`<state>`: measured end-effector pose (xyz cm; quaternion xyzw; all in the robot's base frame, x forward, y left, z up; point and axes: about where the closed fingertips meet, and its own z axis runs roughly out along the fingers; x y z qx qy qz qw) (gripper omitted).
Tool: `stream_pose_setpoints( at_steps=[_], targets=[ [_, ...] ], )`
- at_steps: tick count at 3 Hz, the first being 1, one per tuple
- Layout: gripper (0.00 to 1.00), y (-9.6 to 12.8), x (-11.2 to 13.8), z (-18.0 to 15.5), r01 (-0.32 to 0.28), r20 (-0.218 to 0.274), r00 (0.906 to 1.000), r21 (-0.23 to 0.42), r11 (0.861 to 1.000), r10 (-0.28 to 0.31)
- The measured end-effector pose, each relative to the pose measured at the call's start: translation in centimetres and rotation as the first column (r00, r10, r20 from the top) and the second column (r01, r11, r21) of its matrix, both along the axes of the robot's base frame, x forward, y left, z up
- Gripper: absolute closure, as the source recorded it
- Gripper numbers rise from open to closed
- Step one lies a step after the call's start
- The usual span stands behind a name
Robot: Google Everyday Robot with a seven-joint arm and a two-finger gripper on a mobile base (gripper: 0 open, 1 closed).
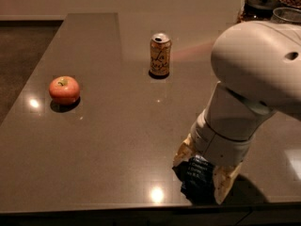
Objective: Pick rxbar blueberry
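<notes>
The rxbar blueberry (194, 172), a flat bar in a dark navy wrapper, lies on the dark table (117, 126) near its front edge, right of centre. My gripper (203, 171) has come down over it from above. One pale fingertip (182, 154) stands at the bar's left and the other pale fingertip (223, 185) at its right. The fingers straddle the bar and look open around it. The white arm hides only the far end of the bar.
A tan drink can (160, 54) stands upright at the table's back centre. A red apple (64, 90) sits at the left. Dark-lidded jars (261, 6) stand at the back right. The table's front edge runs just below the bar.
</notes>
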<state>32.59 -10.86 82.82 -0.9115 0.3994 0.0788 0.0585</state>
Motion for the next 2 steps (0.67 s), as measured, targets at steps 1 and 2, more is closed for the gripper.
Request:
stream_pose_setpoints(
  at_steps=[1, 2],
  targets=[
    [0.65, -0.25, 0.33, 0.48, 0.003, -0.002, 1.0, -0.002, 1.0, -0.003],
    [0.96, -0.25, 0.33, 0.68, 0.003, -0.002, 1.0, -0.001, 1.0, -0.003]
  ],
)
